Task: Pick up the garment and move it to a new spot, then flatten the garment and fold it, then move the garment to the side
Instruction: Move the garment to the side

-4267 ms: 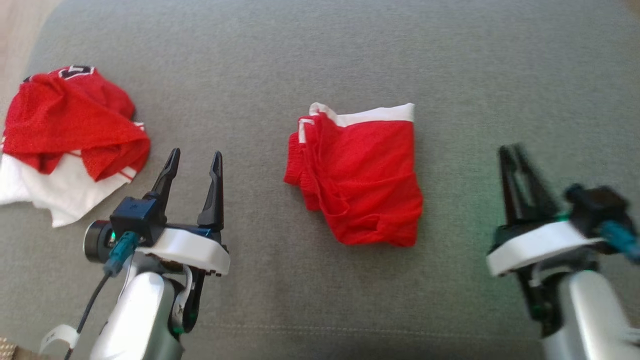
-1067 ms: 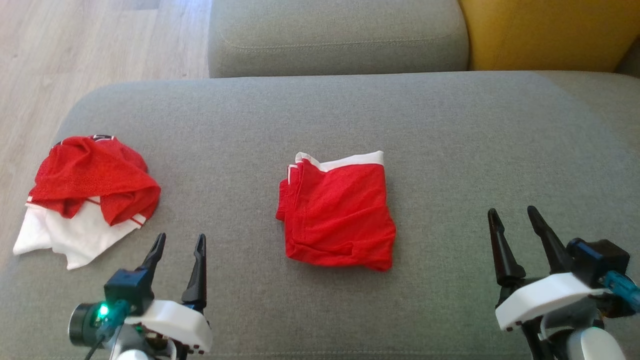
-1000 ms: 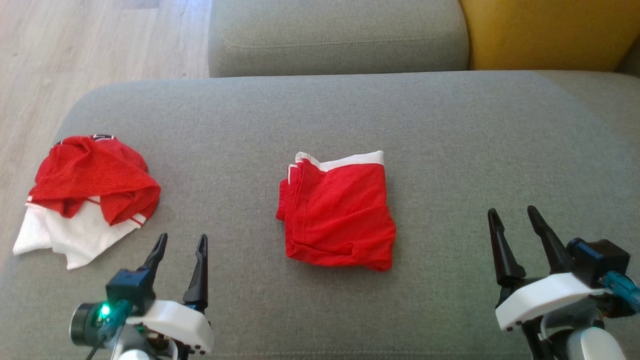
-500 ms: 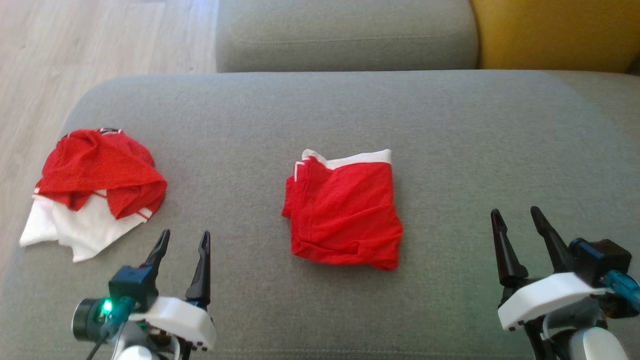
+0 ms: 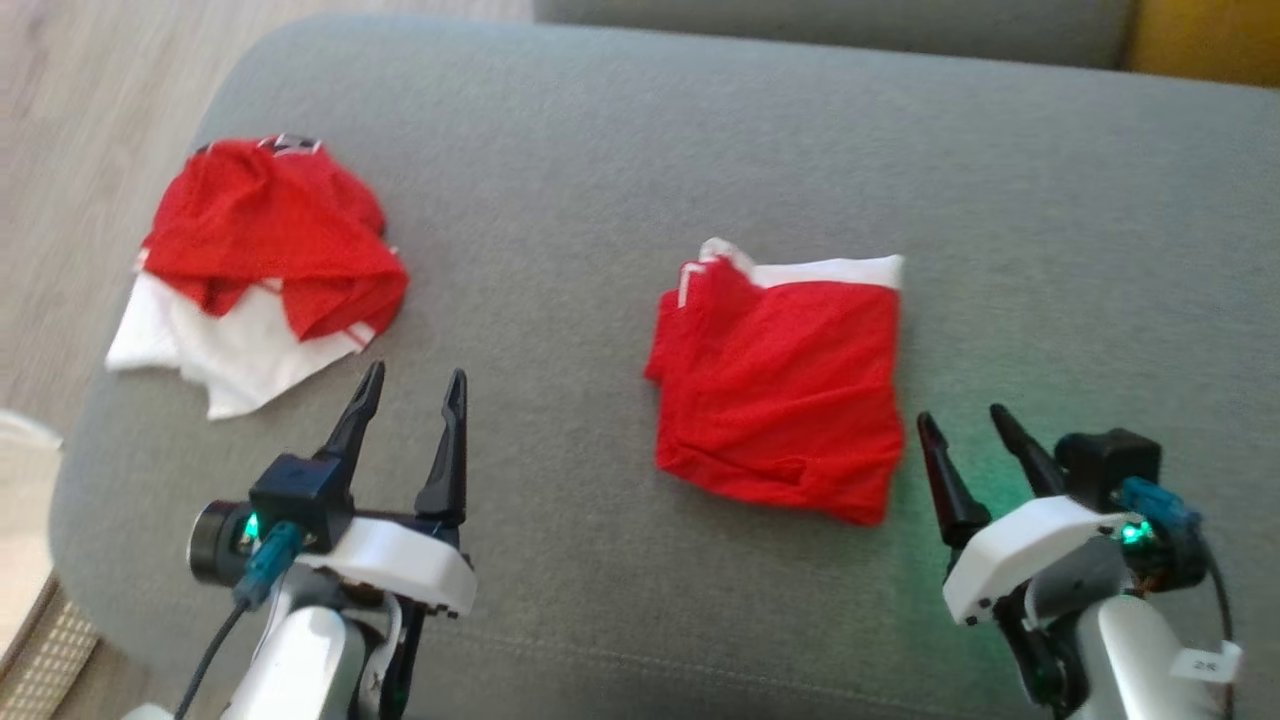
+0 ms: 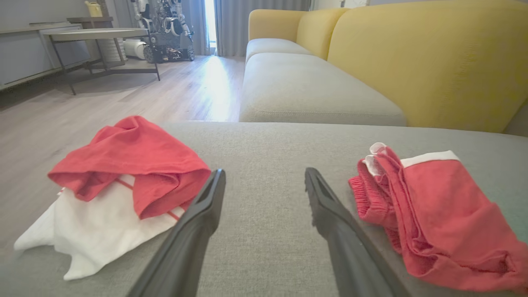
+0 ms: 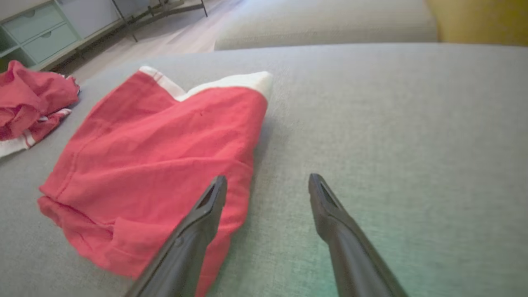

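The folded red garment [image 5: 780, 385] lies just left of the wide-open fingers of the right gripper [image 5: 962, 416] (near corner almost touching), so it is nearer than the left gripper [image 5: 416, 372], also open

A grey couch seat [image 5: 640, 120] stretched wide, a yellow backrest [image 6: 425, 62] rose behind it, and a sunlit wood floor [image 6: 123, 99] ran toward a metal-legged table [image 6: 99, 35].
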You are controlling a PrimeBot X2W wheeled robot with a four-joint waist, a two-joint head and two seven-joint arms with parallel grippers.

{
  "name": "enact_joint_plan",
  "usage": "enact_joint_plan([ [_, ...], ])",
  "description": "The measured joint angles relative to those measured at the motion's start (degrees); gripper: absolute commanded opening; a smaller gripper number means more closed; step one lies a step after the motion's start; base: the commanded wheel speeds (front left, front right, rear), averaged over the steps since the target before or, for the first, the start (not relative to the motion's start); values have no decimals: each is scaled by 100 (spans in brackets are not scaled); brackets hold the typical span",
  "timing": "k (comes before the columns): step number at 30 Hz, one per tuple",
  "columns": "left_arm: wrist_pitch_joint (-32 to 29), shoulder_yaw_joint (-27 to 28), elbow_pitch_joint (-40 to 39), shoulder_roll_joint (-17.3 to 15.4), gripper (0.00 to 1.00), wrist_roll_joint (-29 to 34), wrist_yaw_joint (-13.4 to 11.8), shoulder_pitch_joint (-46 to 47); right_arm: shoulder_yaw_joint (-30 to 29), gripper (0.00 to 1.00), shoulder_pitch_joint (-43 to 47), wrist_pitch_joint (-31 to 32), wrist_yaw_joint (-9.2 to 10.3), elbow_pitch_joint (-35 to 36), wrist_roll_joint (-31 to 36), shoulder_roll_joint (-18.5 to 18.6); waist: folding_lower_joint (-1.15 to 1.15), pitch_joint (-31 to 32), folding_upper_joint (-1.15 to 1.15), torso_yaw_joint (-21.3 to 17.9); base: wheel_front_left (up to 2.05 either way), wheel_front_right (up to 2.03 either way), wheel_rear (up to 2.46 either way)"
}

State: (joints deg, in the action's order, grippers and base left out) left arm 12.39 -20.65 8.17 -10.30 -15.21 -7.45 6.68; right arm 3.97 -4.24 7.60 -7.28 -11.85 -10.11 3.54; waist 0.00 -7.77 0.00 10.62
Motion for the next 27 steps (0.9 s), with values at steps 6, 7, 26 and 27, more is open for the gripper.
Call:
enact_joint_plan([
  [6, 118, -71, 152, 146, 100, 0, 48, 305, 136, 100, -266, 2, 0, -633, -58, 0, 0, -314, 0, 295, 0, 0, 0],
  [7, 135, -74, 165, 168, 100, 0, 79, 355, 145, 100, -341, 19, 0, -737, -58, 0, 0, -359, 0, 332, 0, 0, 0],
  [26, 190, 16, 192, 238, 100, 104, 142, 545, 944, 0, -1096, 401, 0, -966, -38, 415, 0, -692, 0, -52, 0, 0, 0],
  [27, 190, 35, 152, 212, 100, 119, 142, 547, 988, 0, -1104, 438, -1, -896, -37, 499, 0, -703, 0, -133, 0, 0, 0],
])
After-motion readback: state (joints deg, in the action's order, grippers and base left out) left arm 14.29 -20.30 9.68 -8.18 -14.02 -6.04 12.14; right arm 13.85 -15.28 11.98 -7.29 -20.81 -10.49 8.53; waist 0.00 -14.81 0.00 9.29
